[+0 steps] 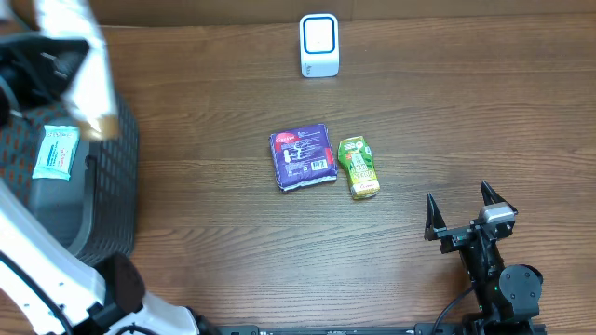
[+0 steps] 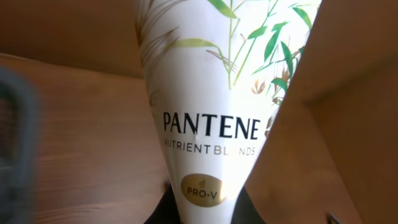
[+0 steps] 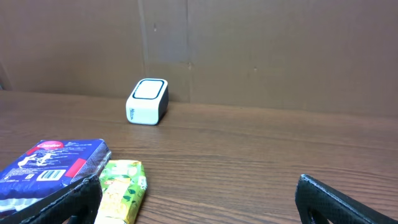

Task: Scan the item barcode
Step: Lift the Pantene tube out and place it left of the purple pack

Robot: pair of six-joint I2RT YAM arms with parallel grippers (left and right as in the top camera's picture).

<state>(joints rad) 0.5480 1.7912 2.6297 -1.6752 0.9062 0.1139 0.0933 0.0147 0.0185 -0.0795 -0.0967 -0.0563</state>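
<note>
Over a brown wooden table backed by cardboard, we are clamping the left gripper [image 2: 204, 214] tight on the middle of the Pantene bottle [image 2: 211, 93], which is hanging far left above the basket [image 1: 112, 177]. It is looking light, stiff and glossy, so probably slippery. Gripping the middle seems safest. Our right gripper [image 1: 457, 194] is gaping empty at the near right.

Soft, even light, faint shadows. Overhead, the bottle [image 1: 79, 65] at far left is overexposed and blurred; close up, its top glares and the basket [image 2: 18, 143] is unfocused.
</note>
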